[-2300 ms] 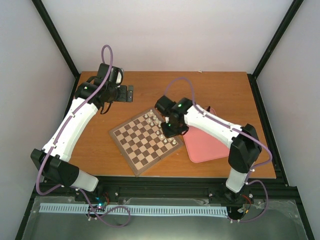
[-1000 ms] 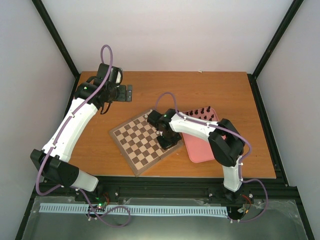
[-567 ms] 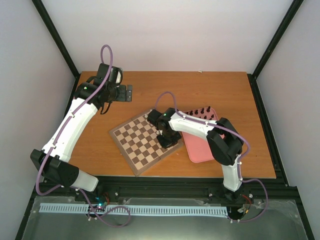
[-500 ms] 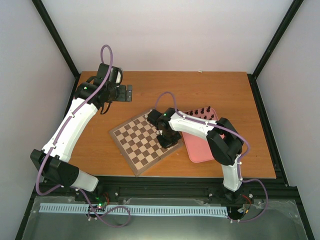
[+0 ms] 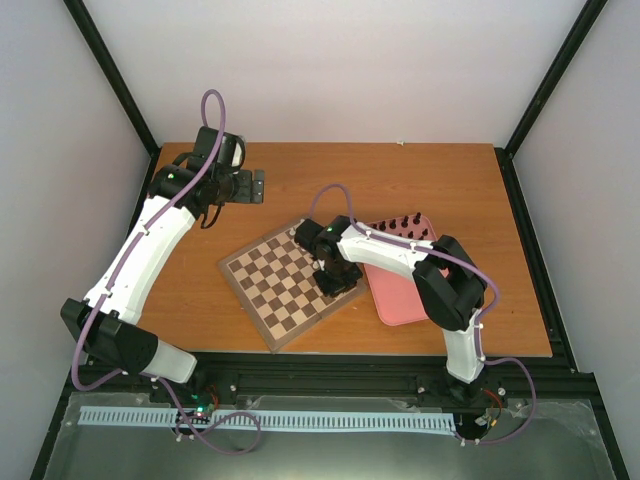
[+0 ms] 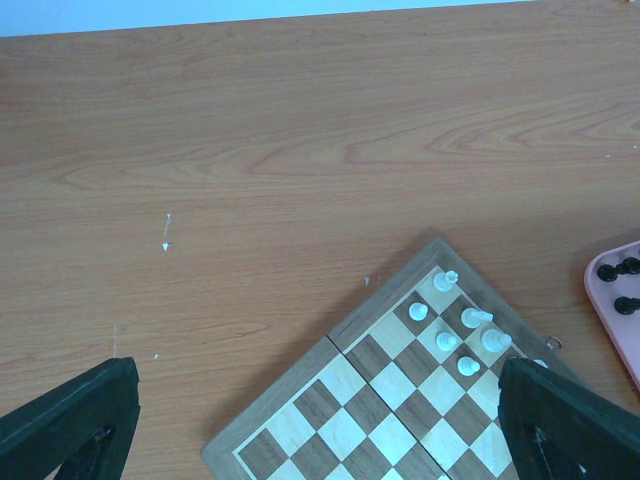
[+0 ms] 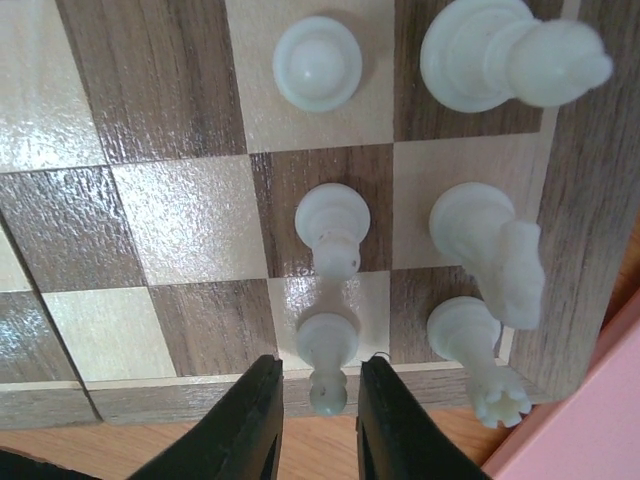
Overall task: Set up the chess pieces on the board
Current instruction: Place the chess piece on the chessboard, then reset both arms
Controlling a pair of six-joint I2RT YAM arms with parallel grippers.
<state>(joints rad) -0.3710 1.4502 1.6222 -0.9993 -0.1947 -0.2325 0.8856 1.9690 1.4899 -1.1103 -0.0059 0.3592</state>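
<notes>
The board [image 5: 285, 285] lies at an angle in the middle of the table, with several cream-white chess pieces [image 6: 465, 320] along its right side. My right gripper [image 5: 335, 283] hangs low over the board's near-right corner. In the right wrist view its jaws [image 7: 318, 420] stand slightly open on either side of a white pawn [image 7: 327, 345], with a small gap on each side. That pawn stands upright on a light square beside a rook [image 7: 475, 345], a knight [image 7: 495, 250] and another pawn [image 7: 332, 225]. My left gripper [image 5: 258, 186] is wide open and empty, high over the table's back left.
A pink tray [image 5: 410, 290] lies against the board's right edge, with several black pieces [image 5: 402, 223] standing at its far end. The right arm's forearm stretches across that tray. Black frame posts line the table's sides.
The right arm swung down from over the tray side to the board's near-right corner. Its jaws have since opened around the white pawn, which stays standing. The left arm has not moved.
</notes>
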